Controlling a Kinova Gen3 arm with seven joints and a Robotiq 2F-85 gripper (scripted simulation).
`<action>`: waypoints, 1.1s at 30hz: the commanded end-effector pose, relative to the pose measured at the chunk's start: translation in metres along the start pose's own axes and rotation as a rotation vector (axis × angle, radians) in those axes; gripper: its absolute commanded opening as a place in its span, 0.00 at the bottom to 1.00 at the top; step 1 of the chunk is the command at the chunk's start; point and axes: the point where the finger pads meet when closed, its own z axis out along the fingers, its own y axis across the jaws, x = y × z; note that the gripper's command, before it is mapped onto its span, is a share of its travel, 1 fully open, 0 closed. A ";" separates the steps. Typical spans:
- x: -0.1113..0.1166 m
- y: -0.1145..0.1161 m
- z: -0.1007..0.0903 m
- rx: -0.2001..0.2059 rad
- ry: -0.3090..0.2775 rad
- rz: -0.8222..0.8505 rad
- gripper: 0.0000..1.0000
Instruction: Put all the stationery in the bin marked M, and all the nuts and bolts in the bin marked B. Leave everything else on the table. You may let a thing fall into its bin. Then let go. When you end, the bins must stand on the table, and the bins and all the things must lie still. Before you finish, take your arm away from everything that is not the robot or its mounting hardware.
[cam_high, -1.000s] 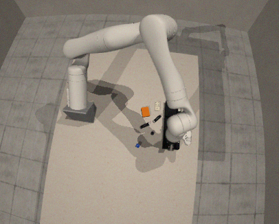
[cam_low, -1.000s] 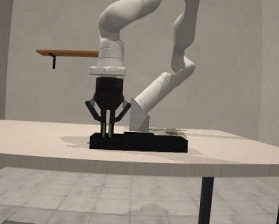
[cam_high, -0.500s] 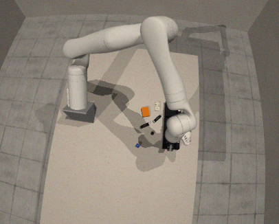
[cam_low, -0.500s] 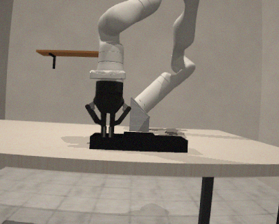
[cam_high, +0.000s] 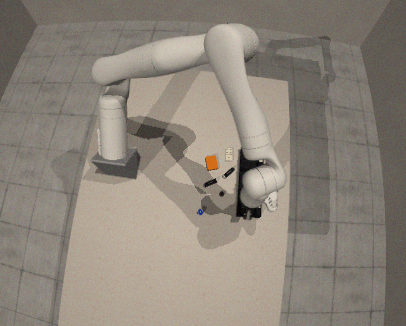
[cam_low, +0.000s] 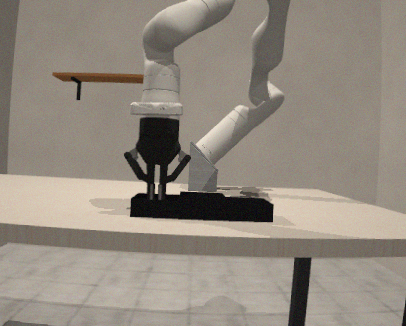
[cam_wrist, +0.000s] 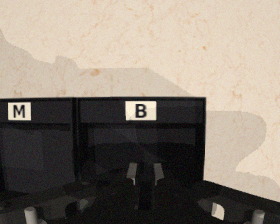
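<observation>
The pincer (cam_low: 156, 192) is hanging nearly closed over bin B (cam_wrist: 140, 136), gripping something too small to identify; next move: releasing.

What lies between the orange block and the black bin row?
In the top view, a small pale card and a black pen-like stick lie between the orange block and the bin row.
</observation>
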 end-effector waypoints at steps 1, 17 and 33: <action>0.001 0.000 -0.001 -0.001 0.002 0.000 0.09; 0.001 0.000 -0.001 -0.001 0.002 0.000 0.09; 0.000 0.000 -0.017 -0.001 0.002 0.000 0.09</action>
